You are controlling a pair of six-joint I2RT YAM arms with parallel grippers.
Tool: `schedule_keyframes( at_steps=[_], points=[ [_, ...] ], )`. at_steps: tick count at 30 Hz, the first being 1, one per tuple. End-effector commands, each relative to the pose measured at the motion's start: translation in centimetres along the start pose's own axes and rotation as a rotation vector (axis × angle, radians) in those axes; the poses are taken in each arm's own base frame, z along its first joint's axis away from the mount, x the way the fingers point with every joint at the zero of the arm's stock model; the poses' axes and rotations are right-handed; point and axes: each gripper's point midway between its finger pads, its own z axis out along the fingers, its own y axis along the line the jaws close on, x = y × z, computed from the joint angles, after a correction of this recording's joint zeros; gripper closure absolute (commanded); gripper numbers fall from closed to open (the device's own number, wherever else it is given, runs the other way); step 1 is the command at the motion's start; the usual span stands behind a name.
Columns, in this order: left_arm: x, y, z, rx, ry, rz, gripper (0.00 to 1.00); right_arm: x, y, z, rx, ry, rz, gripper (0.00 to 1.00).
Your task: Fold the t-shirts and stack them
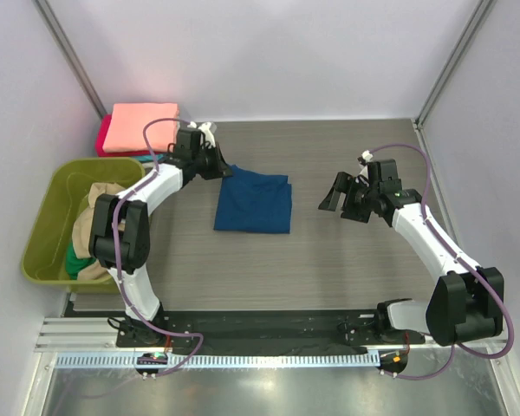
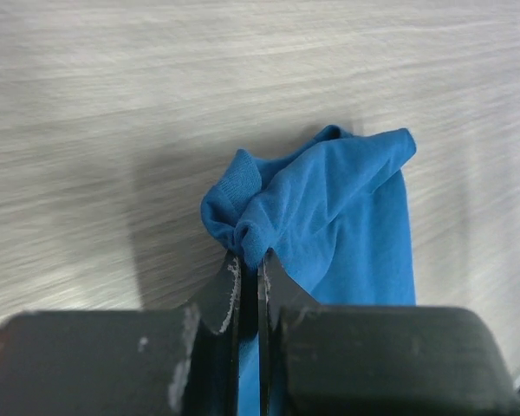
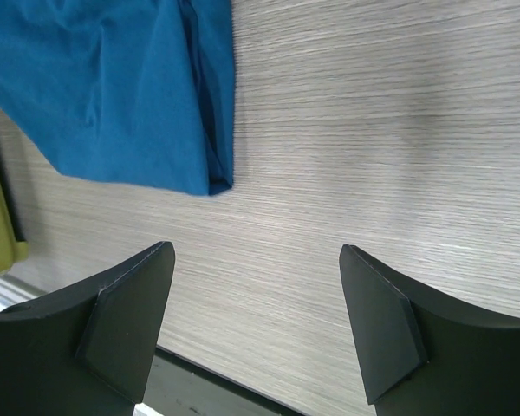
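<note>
A navy blue t-shirt (image 1: 254, 204) lies folded in the middle of the table. My left gripper (image 1: 223, 170) is shut on its far left corner; the left wrist view shows the bunched blue cloth (image 2: 329, 208) pinched between the fingertips (image 2: 248, 264). My right gripper (image 1: 338, 198) is open and empty, to the right of the shirt and apart from it; the shirt's corner shows in the right wrist view (image 3: 113, 95). A salmon-pink shirt (image 1: 140, 127) lies folded on top of a red one (image 1: 102, 139) at the back left. Tan (image 1: 91, 230) and green (image 1: 78, 260) shirts sit in the tub.
An olive-green plastic tub (image 1: 56, 195) stands at the left edge of the table, beside the left arm. White walls close in the back and both sides. A black rail (image 1: 269, 325) runs along the near edge.
</note>
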Motion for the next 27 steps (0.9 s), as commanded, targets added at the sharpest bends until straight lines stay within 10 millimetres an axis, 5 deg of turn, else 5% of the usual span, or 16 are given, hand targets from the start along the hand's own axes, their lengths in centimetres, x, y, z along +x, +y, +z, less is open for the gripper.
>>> schedule_keyframes(
  at_steps=[1, 13, 27],
  points=[
    [-5.4, -1.1, -3.6, -0.048, -0.122, 0.117, 1.00, -0.8, 1.9, -0.8, -0.085, -0.042, -0.015, 0.17],
    [-15.2, 0.4, -10.4, -0.165, -0.243, 0.203, 1.00, -0.6, 3.1, -2.0, -0.151, -0.061, -0.025, 0.17],
    [-22.9, 0.4, -16.1, -0.229, -0.384, 0.332, 1.00, -0.2, 3.5, -2.1, -0.178, -0.057, -0.024, 0.17]
  ],
)
